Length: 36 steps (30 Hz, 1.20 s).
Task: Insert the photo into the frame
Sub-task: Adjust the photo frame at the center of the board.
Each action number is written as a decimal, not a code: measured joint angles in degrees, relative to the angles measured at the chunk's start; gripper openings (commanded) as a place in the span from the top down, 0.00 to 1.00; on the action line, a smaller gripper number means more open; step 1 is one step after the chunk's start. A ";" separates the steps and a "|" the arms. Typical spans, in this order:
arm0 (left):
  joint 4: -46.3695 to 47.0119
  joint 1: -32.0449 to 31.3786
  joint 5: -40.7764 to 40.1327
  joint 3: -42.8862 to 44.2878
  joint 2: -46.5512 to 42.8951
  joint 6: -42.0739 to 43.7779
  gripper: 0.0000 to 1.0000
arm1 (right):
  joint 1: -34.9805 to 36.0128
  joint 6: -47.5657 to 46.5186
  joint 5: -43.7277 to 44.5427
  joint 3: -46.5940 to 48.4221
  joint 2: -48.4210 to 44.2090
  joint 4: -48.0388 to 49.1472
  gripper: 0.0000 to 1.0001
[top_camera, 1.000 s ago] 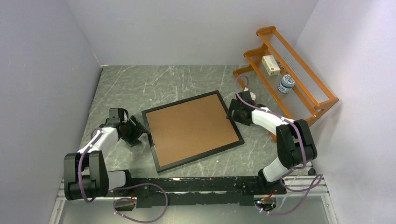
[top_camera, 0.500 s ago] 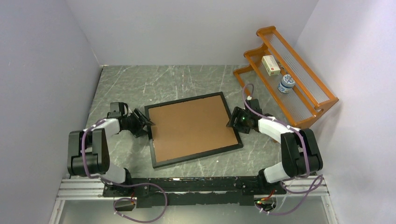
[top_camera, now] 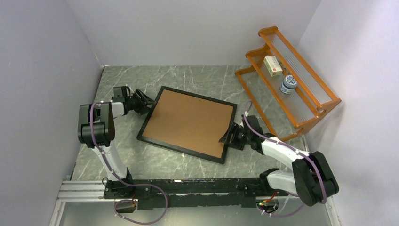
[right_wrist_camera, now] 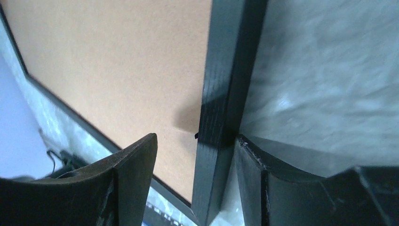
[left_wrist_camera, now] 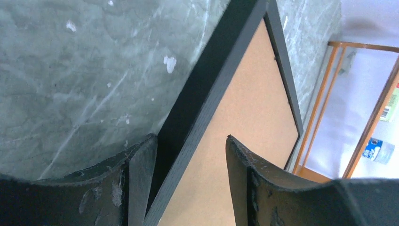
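Black frame (top_camera: pixel 188 123), back up, seemingly crosswise

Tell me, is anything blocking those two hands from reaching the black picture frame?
Nothing visible does. The left hand and the right hand each straddle an edge of the frame, fingers on either side of it.

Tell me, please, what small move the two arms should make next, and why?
Probably close both grippers onto the rim. The left gripper and right gripper each straddle opposite sides of the frame, jaws apart with its brown back showing in the gap, so neither seems to grip it firmly yet.
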 measured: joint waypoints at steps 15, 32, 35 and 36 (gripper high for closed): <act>-31.36 -1.05 -23.85 8.48 -9.40 4.61 0.19 | 5.29 -1.86 11.56 5.79 -13.16 -14.01 0.28; -38.18 0.35 -27.04 -20.17 -44.24 0.26 0.54 | 31.28 -2.82 -9.20 46.82 38.80 9.68 0.79; -37.46 0.35 -25.73 -22.56 -44.02 0.28 0.56 | 33.48 -1.31 -12.24 52.41 45.94 11.45 0.81; -37.22 0.35 -25.42 -22.88 -43.67 0.35 0.57 | 34.05 -0.85 -13.25 54.31 48.37 11.85 0.81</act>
